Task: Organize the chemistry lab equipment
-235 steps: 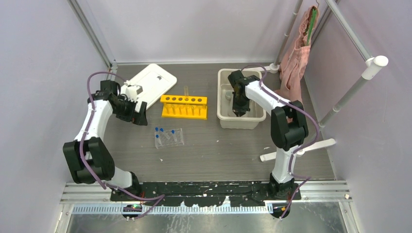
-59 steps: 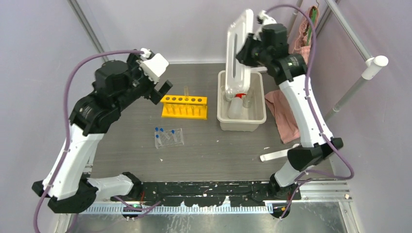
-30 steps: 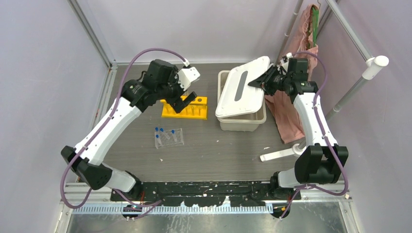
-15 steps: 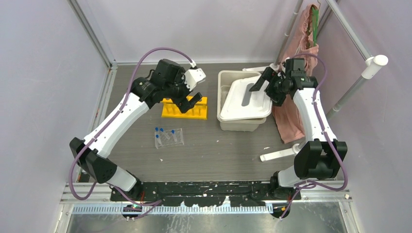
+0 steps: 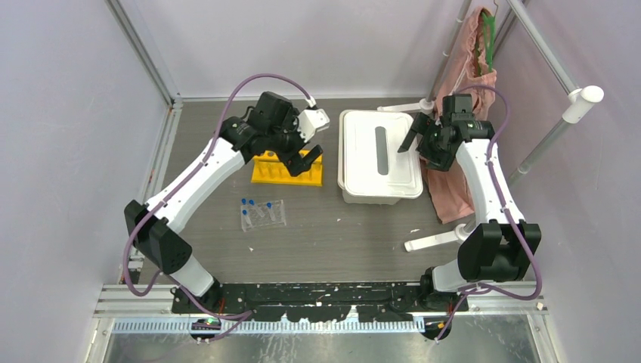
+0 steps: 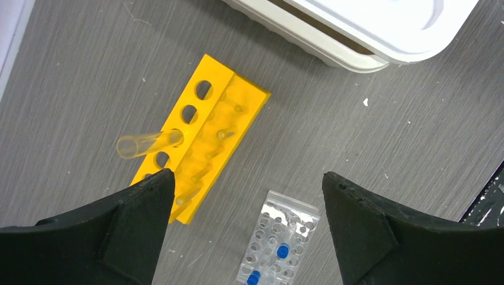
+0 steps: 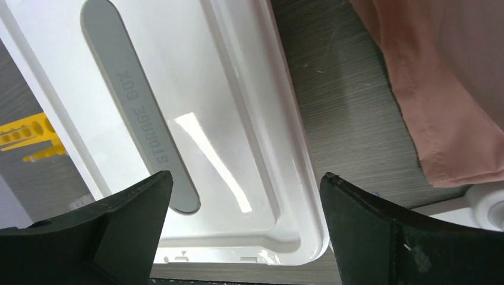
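Lid down. Half a second back it sat skewed across the storage box with one end raised; now it lies on the box but shifted to the right, the box's left rim still showing, toward the far right corner of the worktop, grey handle strip running near to far. My right pincer has let go. Its jaws stand wide apart and empty, just above the lid's right edge, with the pink cloth beyond it on the right-edge side. Whatever went into the box is now hidden, so I can't check its contents. The lid is not yet pressed fully home, though in the right wrist view its corner overhangs cleanly, with no gap showing. My left pincer has swung in from the far left corner and hovers over the yellow rack near the middle of the far edge, jaws open, holding nothing. One clear glass tube stands in a rack hole, leaning; the other holes look empty. The clear tray with its blue-capped vials sits left of mid-worktop, apart from the rack and untouched. My reading is that the lid still has to be shifted left and seated on the box. What remains outside is rack, tube and vial tray, and the left arm is on its way to the lid's left side, to help seat it next.
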Robot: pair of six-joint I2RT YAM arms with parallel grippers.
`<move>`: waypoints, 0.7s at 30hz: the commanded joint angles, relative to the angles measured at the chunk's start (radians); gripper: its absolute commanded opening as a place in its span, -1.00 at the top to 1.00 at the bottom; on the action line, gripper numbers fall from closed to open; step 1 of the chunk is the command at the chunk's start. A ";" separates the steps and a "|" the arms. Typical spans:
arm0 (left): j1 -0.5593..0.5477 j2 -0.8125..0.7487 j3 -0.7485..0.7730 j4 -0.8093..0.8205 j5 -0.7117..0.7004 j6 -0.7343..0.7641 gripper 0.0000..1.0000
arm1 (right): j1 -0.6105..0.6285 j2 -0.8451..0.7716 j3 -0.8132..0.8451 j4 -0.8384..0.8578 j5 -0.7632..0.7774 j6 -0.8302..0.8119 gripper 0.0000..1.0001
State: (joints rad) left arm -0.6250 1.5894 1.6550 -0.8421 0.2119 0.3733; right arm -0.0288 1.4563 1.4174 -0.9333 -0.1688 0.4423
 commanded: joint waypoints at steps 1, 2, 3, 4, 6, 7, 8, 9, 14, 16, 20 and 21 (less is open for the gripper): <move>-0.012 0.018 0.062 0.043 0.048 -0.008 -0.87 | 0.003 -0.053 -0.001 0.026 0.123 -0.036 -1.00; -0.012 0.024 0.065 0.043 0.053 -0.014 -0.87 | 0.003 -0.055 -0.008 0.034 0.152 -0.036 -1.00; -0.014 0.029 0.069 0.044 0.060 -0.019 -0.86 | 0.003 -0.059 -0.019 0.049 0.164 -0.036 -1.00; -0.017 0.031 0.070 0.044 0.066 -0.023 -0.86 | 0.002 -0.061 -0.037 0.069 0.166 -0.034 -1.00; -0.020 0.037 0.072 0.044 0.073 -0.029 -0.86 | 0.003 -0.064 -0.064 0.106 0.162 -0.023 -1.00; -0.023 0.041 0.074 0.044 0.076 -0.031 -0.85 | 0.003 -0.060 -0.068 0.112 0.163 -0.019 -0.99; -0.023 0.046 0.075 0.044 0.076 -0.035 -0.85 | 0.003 -0.054 -0.071 0.116 0.165 -0.017 -0.99; -0.024 0.050 0.079 0.045 0.076 -0.039 -0.85 | 0.003 -0.050 -0.074 0.118 0.166 -0.016 -1.00; -0.030 0.094 0.130 0.046 0.105 -0.105 -0.88 | 0.003 -0.022 -0.081 0.172 0.117 -0.008 -1.00; -0.029 0.129 0.174 0.036 0.121 -0.144 -0.91 | 0.003 -0.012 -0.091 0.211 0.073 0.001 -0.96; -0.029 0.209 0.260 -0.005 0.144 -0.203 -0.93 | 0.003 0.015 -0.095 0.236 0.005 0.034 -0.89; -0.030 0.226 0.270 -0.004 0.147 -0.213 -0.93 | 0.003 0.020 -0.096 0.239 -0.001 0.038 -0.89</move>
State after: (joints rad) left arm -0.6487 1.7695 1.8469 -0.8467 0.3107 0.2409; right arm -0.0280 1.4567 1.3262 -0.7673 -0.0994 0.4438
